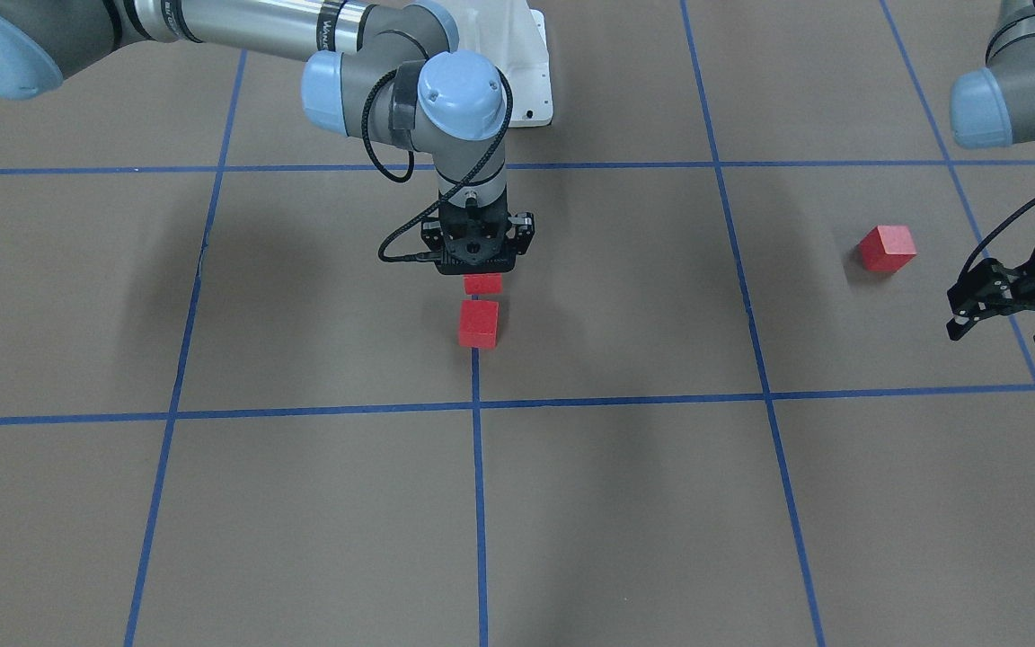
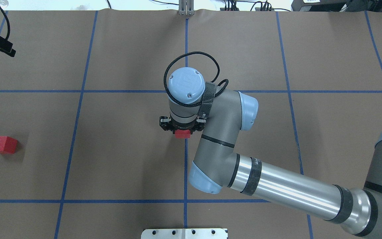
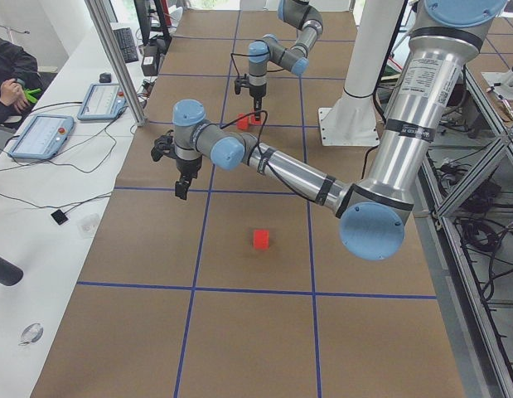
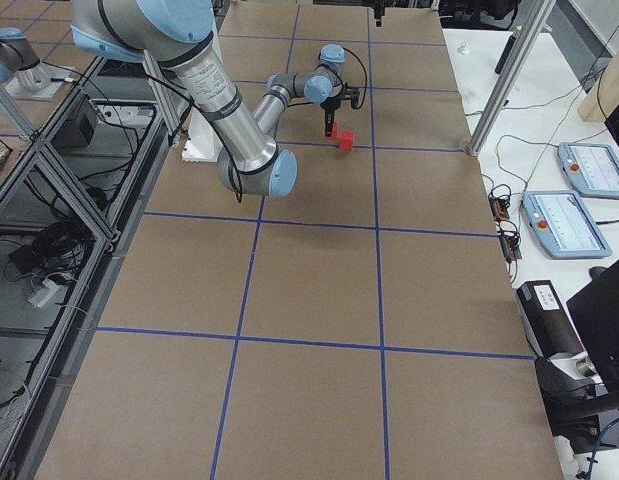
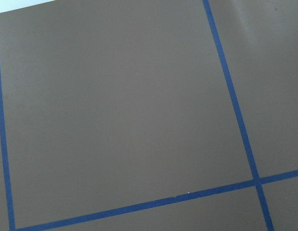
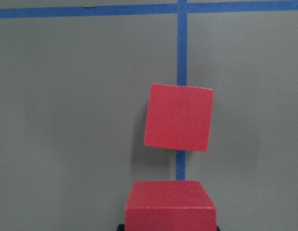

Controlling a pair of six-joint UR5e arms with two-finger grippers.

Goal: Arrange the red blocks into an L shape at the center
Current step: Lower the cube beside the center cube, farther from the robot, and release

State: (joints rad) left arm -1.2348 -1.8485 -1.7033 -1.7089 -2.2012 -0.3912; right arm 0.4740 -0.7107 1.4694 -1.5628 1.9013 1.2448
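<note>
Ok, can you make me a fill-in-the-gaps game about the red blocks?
There are ___ red blocks in all.
Two are at the middle ___ tape line.
The lone block lies nearest the ___ hand.
Missing words: three, blue, left.

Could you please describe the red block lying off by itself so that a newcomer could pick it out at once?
Start at the middle blue tape line, where the right gripper hangs at two red blocks. Cross one more tape line toward the robot's left, near the open left gripper: the lone red block sits there, apart from any other block and on no line.
</note>
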